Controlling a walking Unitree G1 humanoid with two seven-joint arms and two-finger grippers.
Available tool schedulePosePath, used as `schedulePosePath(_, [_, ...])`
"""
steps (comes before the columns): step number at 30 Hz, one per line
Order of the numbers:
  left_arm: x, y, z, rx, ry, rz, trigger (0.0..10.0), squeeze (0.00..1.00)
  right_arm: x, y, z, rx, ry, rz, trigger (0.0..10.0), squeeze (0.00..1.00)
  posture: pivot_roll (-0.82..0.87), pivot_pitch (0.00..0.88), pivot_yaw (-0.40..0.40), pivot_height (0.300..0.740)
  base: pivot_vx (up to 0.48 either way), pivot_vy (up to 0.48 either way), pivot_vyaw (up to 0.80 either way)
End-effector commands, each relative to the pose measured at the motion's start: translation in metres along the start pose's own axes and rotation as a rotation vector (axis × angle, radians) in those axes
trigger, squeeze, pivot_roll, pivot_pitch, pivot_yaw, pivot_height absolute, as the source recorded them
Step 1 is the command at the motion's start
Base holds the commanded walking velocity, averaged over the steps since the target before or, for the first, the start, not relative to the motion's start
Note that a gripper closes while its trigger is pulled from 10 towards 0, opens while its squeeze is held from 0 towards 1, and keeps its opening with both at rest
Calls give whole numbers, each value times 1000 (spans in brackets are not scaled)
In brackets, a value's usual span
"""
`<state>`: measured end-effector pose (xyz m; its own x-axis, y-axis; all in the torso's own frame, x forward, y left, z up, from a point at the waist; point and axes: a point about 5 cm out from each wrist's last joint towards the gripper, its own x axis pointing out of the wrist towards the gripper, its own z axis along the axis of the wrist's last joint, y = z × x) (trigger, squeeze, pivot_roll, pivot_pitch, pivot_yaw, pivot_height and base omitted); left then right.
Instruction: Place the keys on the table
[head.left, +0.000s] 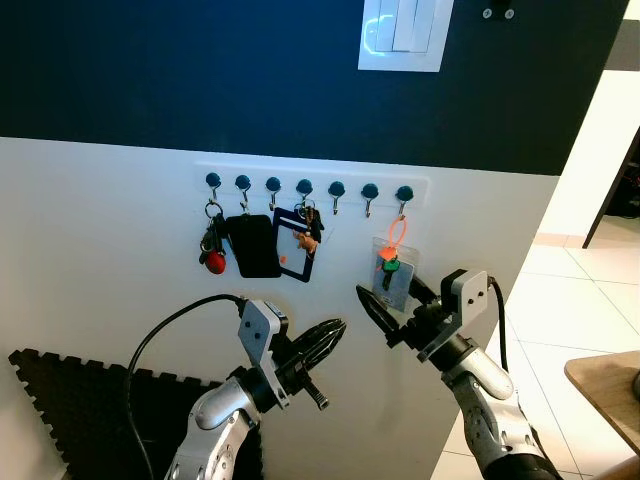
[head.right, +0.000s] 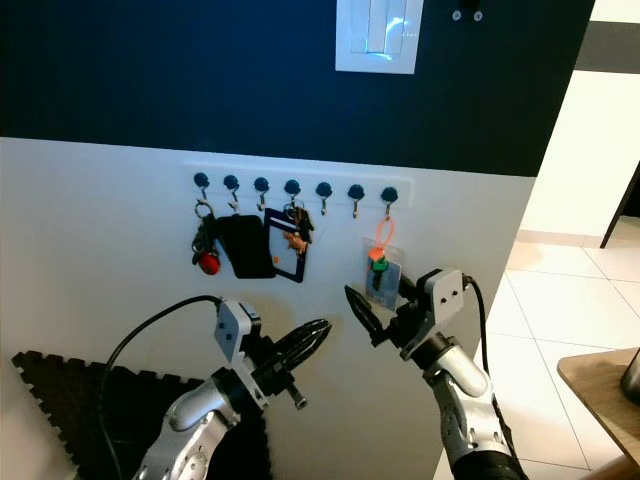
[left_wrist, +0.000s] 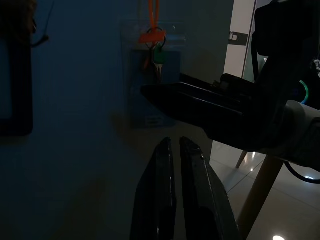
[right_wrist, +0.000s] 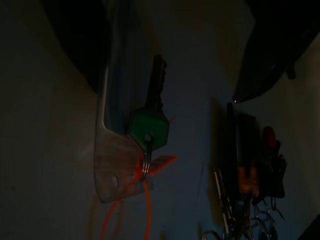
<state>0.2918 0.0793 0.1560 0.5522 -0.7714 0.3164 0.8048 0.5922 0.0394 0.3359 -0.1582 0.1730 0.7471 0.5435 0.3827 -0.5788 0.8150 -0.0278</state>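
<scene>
Your right tool (head.left: 378, 305) is spread wide and empty just under the green key (head.left: 388, 268), which hangs by its orange loop (head.left: 398, 234) from the last hook (head.left: 404, 194) so you can lift it off, while your left tool (head.left: 325, 340) waits pinched closed

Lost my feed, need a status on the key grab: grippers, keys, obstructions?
Right gripper open beside the green key, nothing held. Left gripper shut, raised below the hook rail. Key hangs on its orange loop against a clear badge sleeve.
</scene>
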Motion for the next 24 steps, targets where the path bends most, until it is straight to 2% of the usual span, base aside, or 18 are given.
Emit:
schedulePosePath(1, [-4, -1, 0, 10, 25, -14, 10000, 0, 2, -1, -1, 17, -3, -4, 4510, 0, 37, 13, -12, 740, 0, 0, 0])
schedulePosePath(2, [-4, -1, 0, 11, 28, -16, 10000, 0, 2, -1, -1, 19, -4, -6, 3608, 0, 37, 13, -12, 740, 0, 0, 0])
schedulePosePath(3, [-4, -1, 0, 11, 29, -17, 10000, 0, 2, -1, -1, 20, -5, -8, 3608, 0, 38, 12, -10, 740, 0, 0, 0])
schedulePosePath(4, [-4, -1, 0, 11, 31, -17, 10000, 0, 2, -1, -2, 18, -3, -15, 0, 0, 38, 12, -10, 740, 0, 0, 0])
schedulePosePath(20, [-2, -1, 1, 20, 40, -29, 10000, 0, 4, -7, 2, 34, -40, -64, 0, 0, 40, 14, -9, 740, 0, 0, 0])
schedulePosePath(21, [-2, -1, 1, 20, 40, -29, 10000, 0, 5, -7, 3, 33, -44, -66, 1608, 0, 41, 15, -9, 740, 0, 0, 0])
schedulePosePath(22, [-2, -1, 1, 20, 40, -29, 10000, 0, 5, -7, 3, 33, -44, -66, 1608, 0, 41, 15, -9, 740, 0, 0, 0])
schedulePosePath(23, [-2, -1, 1, 22, 41, -29, 10000, 0, 6, -8, 6, 29, -54, -69, 2863, 0, 41, 15, -9, 740, 0, 0, 0])
schedulePosePath(24, [-3, -1, 1, 23, 42, -28, 10000, 0, 7, -8, 7, 27, -58, -69, 2863, 0, 41, 15, -9, 740, 0, 0, 0])
